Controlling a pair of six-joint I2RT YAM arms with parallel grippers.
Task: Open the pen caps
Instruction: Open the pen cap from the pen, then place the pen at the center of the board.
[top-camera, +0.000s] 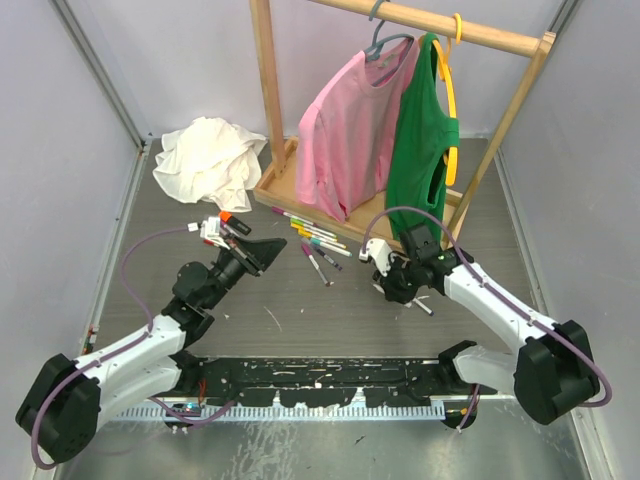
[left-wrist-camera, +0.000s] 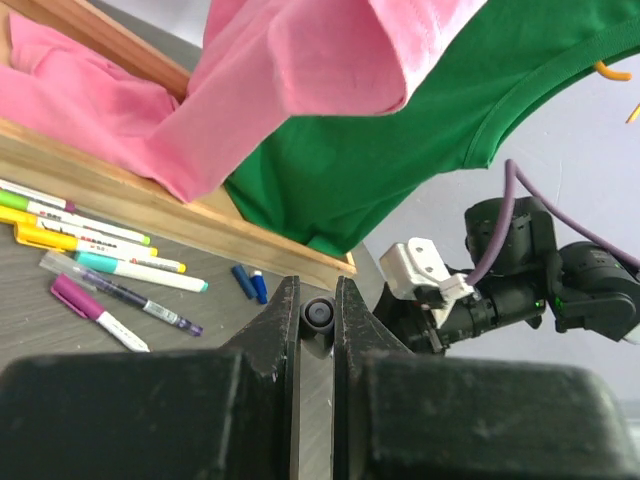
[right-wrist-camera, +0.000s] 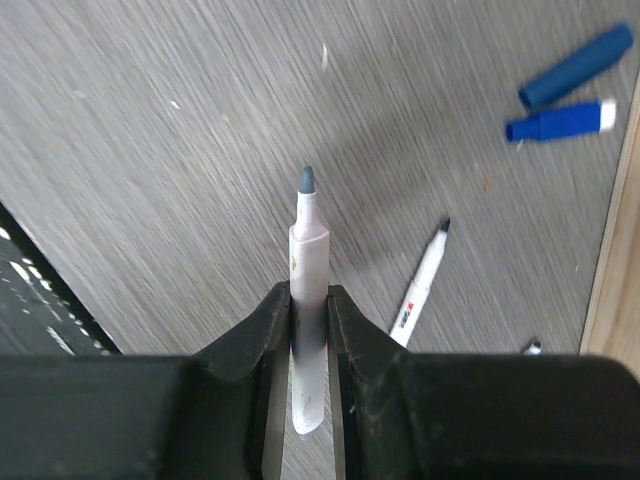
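Holding things in both arms, I am partway through the job.

On the left, my left end effector (left-wrist-camera: 316, 300) is pressed together on a small dark cap (left-wrist-camera: 318, 316). I see the cap end on, like a little ring between the two fingers. I think it came off the pen in my other arm, but I cannot be sure.

In the middle of the bench (top-camera: 330, 330), a bunch of pens (top-camera: 315, 240) lies just in front of the wooden rack (top-camera: 270, 120). From the left wrist view, most of them look like they still have their coloured ends on. One has a fat purple cap (left-wrist-camera: 72, 295). Others show yellow and green ends. These are the ones left to do.

More to the right, two blue caps (right-wrist-camera: 578, 65) lie loose on the bench near the rack's edge. One of them has a white end, so it may be a different piece.

On the right, my right end effector (right-wrist-camera: 308, 295) is pinching a white pen (right-wrist-camera: 308, 240) by its middle. Its grey tip is bare and points away from me, so this pen is open. Near it a bare pen (right-wrist-camera: 420, 285) with a dark tip lies flat on the bench, also open.

So a few pens are done and many are not. I would say less than half is finished.
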